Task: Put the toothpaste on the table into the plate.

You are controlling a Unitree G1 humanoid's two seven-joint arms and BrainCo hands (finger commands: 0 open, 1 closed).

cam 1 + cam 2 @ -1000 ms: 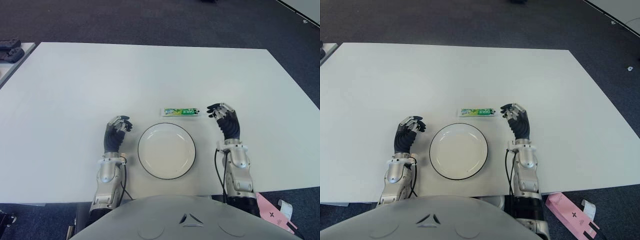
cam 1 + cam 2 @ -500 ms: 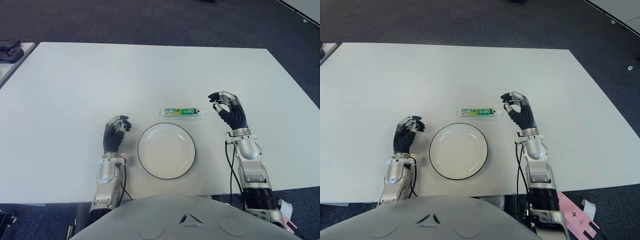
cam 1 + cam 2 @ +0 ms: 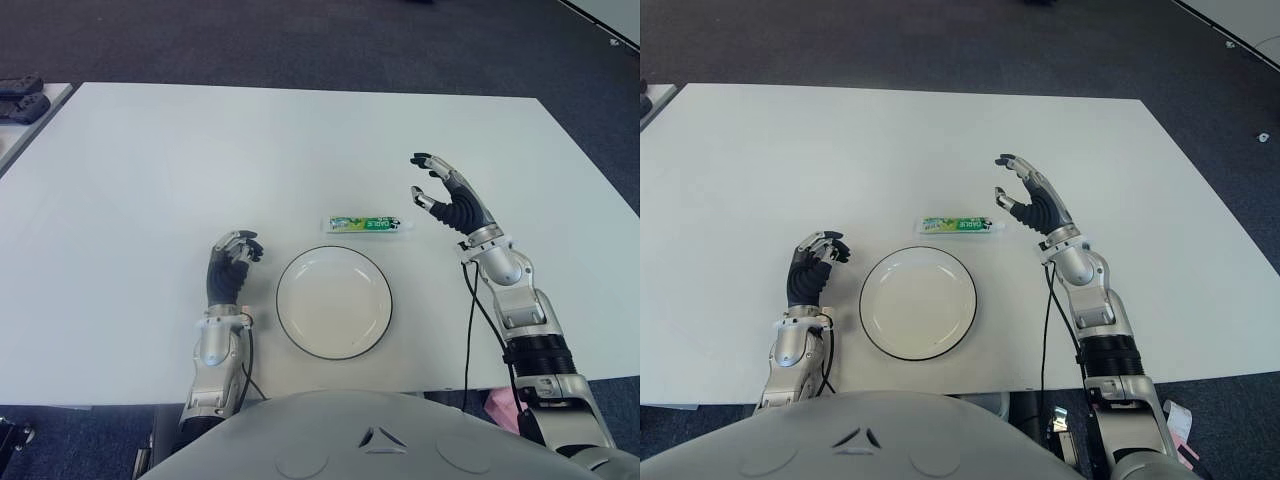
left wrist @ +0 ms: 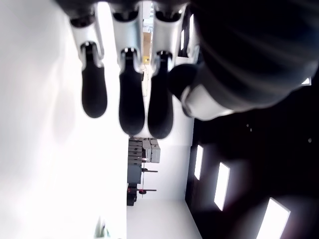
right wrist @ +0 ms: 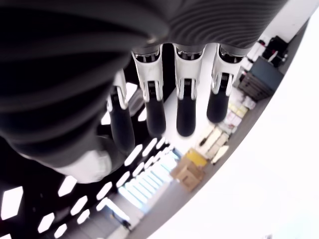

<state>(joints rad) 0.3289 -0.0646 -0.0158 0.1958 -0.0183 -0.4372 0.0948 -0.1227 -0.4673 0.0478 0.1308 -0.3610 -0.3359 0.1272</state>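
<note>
Two hands over white table (image 3: 150,150). Left hand (image 3: 232,264) curled loosely, empty, just left of plate (image 3: 333,301). Toothpaste (image 3: 366,224) flat on table just beyond plate's far rim, left of right hand (image 3: 448,197). Right hand fingers spread, holding nothing, near tube's cap end, not touching.

toothpaste (image 3: 366,224) on table (image 3: 150,170) just behind plate (image 3: 333,301), left robot hand (image 3: 232,262) left of plate, right robot hand (image 3: 445,195) right of toothpaste
</note>
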